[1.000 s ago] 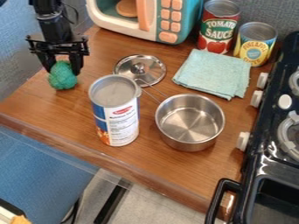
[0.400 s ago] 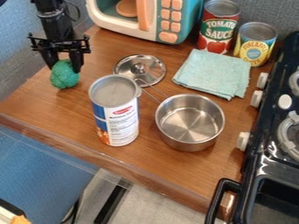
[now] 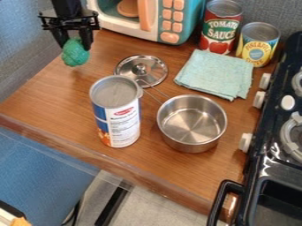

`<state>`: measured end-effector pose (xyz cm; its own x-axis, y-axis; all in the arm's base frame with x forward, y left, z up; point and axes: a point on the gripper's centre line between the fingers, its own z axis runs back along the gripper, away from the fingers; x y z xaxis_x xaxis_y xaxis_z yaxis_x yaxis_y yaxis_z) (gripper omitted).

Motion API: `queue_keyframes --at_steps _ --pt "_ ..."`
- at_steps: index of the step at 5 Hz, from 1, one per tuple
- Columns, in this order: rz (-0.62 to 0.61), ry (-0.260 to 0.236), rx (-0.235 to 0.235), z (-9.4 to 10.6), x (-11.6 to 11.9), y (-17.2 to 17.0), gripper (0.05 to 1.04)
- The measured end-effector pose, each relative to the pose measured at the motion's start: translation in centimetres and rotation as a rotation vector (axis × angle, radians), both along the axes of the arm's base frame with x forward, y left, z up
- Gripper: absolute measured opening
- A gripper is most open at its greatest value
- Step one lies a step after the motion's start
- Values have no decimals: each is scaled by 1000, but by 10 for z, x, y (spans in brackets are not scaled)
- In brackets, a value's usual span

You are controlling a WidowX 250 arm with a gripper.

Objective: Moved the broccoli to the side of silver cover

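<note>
holding the broccoli [image 3: 75,57], the pincer [image 3: 75,47] hangs near the toy microwave [image 3: 121,23]. broccoli position: left of silver cover [image 3: 126,73], apart from it. cover lies on wooden surface [image 3: 59,99], behind tall can [image 3: 122,121].

"TOMATO SAUCE" on red can [image 3: 220,32]; "PINEAPPLE" on yellow can [image 3: 258,46]; canister's [image 3: 118,115] small print unclear.

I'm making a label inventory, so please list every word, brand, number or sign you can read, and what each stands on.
"TOMATO SAUCE": on the red and green can.
"PINEAPPLE": on the yellow and blue can; the word below it is too small to read.
Blue and white canister: print too small to read surely.
</note>
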<state>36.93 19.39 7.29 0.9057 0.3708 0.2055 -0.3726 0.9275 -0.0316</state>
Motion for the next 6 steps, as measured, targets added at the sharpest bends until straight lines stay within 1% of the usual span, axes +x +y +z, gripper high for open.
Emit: queue_keyframes --at_steps 1,2,3,4,5,6 --pt "8 -13 -4 -2 22 5 667" --pt "4 -11 -11 -9 37 5 667" --pt "-9 -13 -12 -7 41 1 708" --pt "-22 3 -11 -7 41 -3 972" --pt "-52 -4 5 8 47 -5 1005" --pt "-91 4 5 23 52 -12 1000"
